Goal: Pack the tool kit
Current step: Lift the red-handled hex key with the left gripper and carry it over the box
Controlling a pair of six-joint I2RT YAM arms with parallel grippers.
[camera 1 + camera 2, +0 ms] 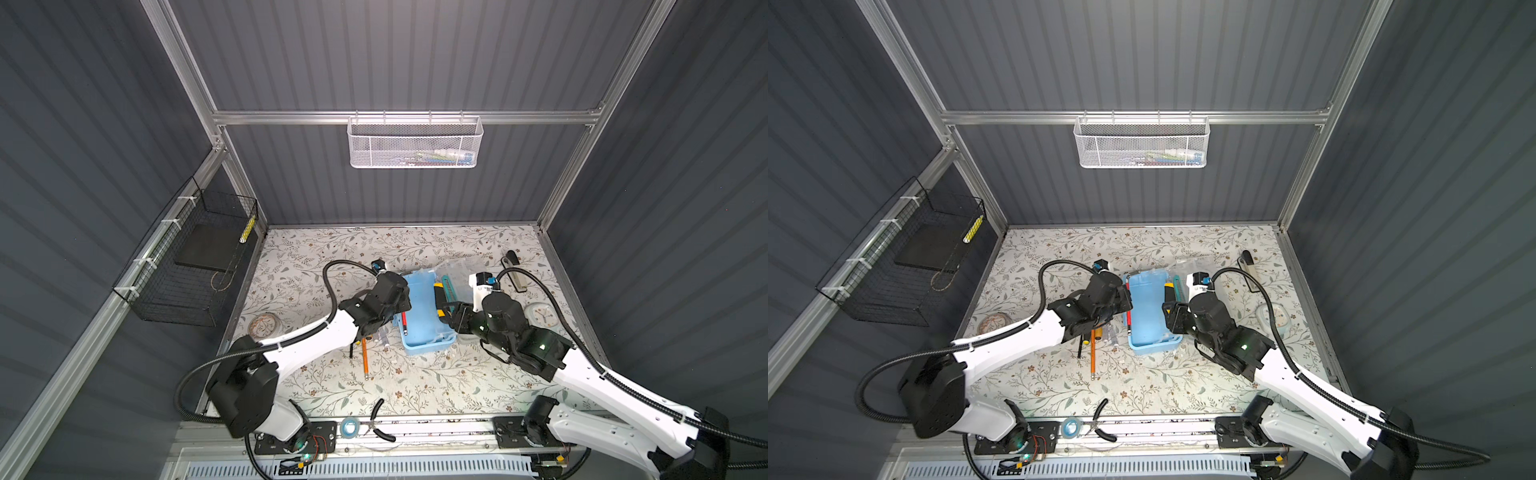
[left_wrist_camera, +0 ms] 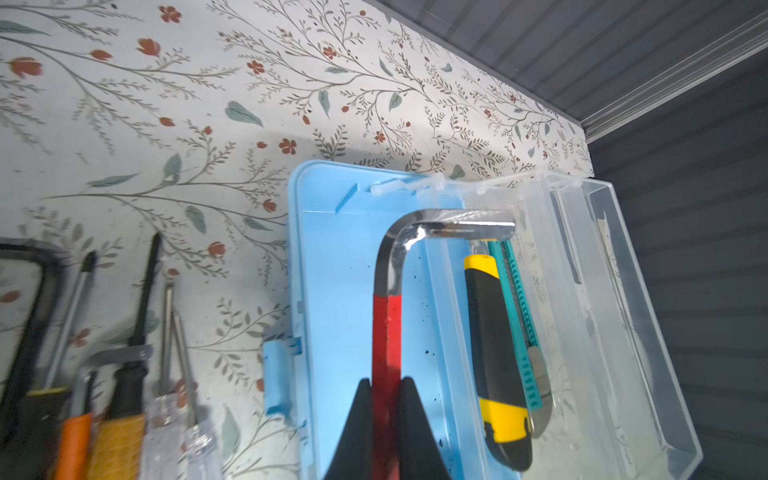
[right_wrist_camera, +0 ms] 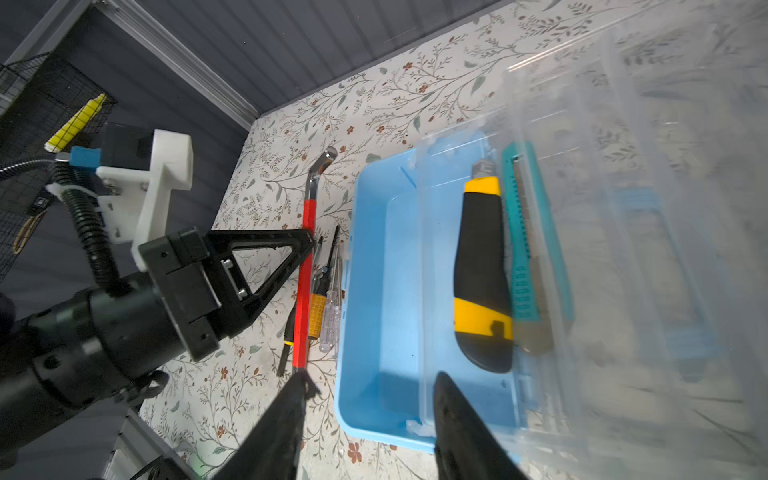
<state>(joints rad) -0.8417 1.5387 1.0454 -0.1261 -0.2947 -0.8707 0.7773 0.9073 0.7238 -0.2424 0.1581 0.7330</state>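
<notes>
The blue case (image 1: 422, 324) has bare floor at its left and middle, while two utility knives (image 3: 482, 266) fill its right side. The left end effector (image 2: 386, 384) holds a red hex key (image 2: 386, 324) at the case's left rim. Screwdrivers (image 1: 1093, 353) crowd the table (image 1: 415, 386) left of the case, the clear lid (image 2: 602, 291) and right end effector (image 3: 374, 380) block its right, and the table behind it is free.

Knives (image 1: 438, 297) in case (image 1: 422, 320), right half. Hex key (image 1: 403, 322) at case's left rim. Screwdrivers (image 1: 365, 353) left of case, clock (image 1: 544, 316) right of it, pliers (image 1: 380, 419) before it.
</notes>
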